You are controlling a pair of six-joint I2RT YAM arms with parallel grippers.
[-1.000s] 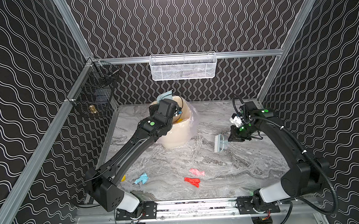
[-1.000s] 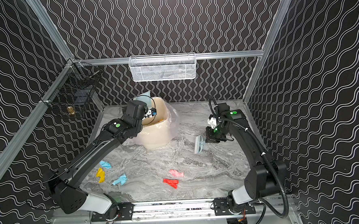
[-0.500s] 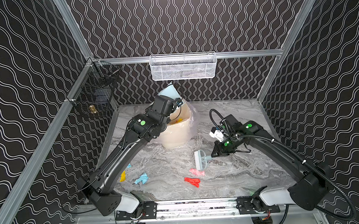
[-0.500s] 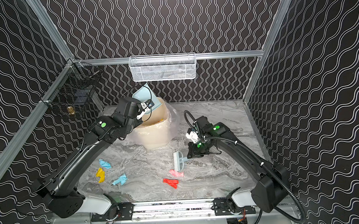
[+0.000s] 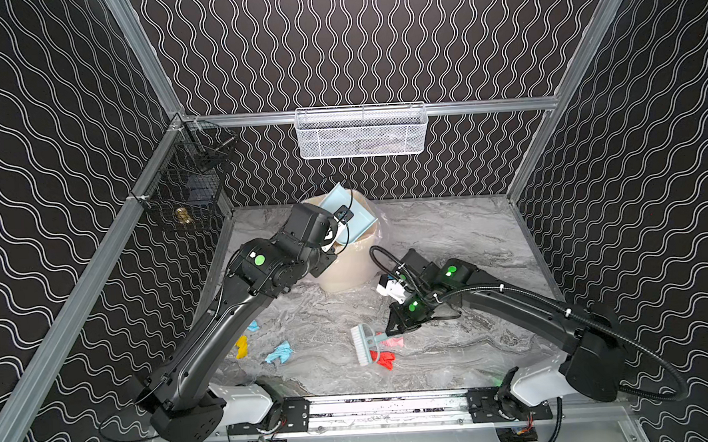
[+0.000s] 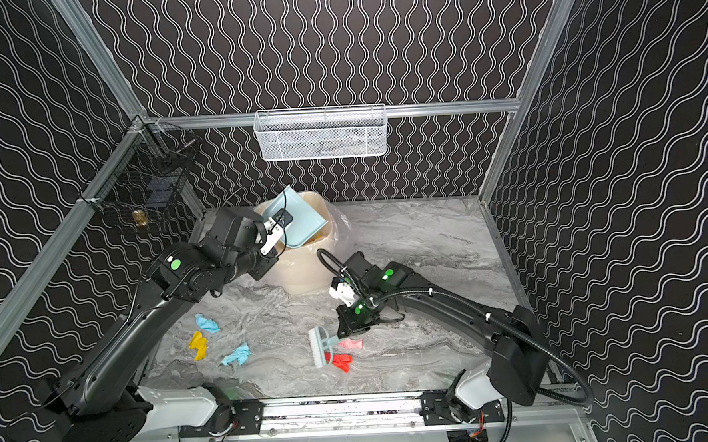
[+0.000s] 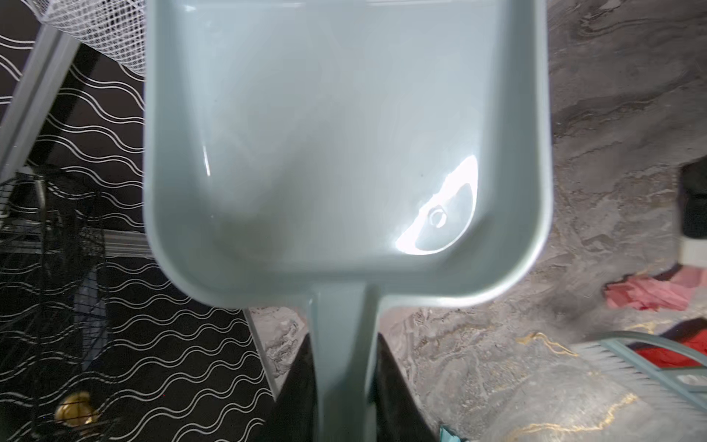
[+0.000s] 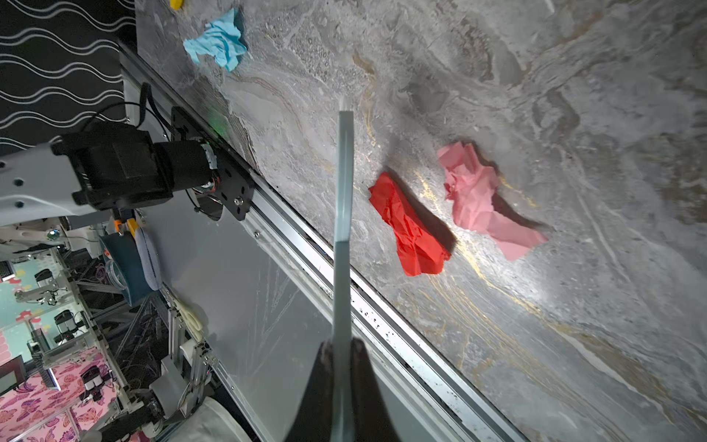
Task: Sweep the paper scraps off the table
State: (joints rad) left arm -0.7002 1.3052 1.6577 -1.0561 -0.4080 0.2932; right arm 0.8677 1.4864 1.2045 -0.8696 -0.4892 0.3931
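1. Paper scraps [image 6: 236, 355] lie on the desk [image 5: 448, 233] in two loose groups, all on the near half toward the arm bases.
2. Nearest the right hand [image 5: 392, 331] is the pink scrap [image 5: 395, 341], just beside its fingertips and partly covered by them in both top views. The red scrap [image 5: 384, 359] lies just past the pink one, on the side toward the front rail. The right wrist view shows these two close together but not touching.
3. Farther to that hand's left, beyond the brush head, lie three more. They are a light blue scrap [image 6: 238, 355], a yellow scrap [image 6: 198, 345] and a smaller light blue wad [image 6: 206, 323] close to the left arm's forearm.
4. The right hand is closed on the handle of the pale blue hand brush [image 5: 363, 346]. The brush's white-bristled head sticks out to that hand's left, right beside the red and pink scraps and between them and the other three. Whether the bristles touch the desk cannot be told.
5. The left hand [image 7: 343, 356] is clamped on the handle of the pale blue dustpan [image 7: 344, 134], one finger on each side of it. This hand is raised well behind the right hand and to its left, far from every scrap.
6. The dustpan is tilted above the mouth of the beige waste bin [image 5: 346, 272], which is lined with a clear plastic bag and stands near the back of the desk.
7. Beyond the bin, a white mesh basket [image 5: 360, 132] hangs on the back rail, and a black wire basket [image 5: 188, 185] hangs on the left rail.
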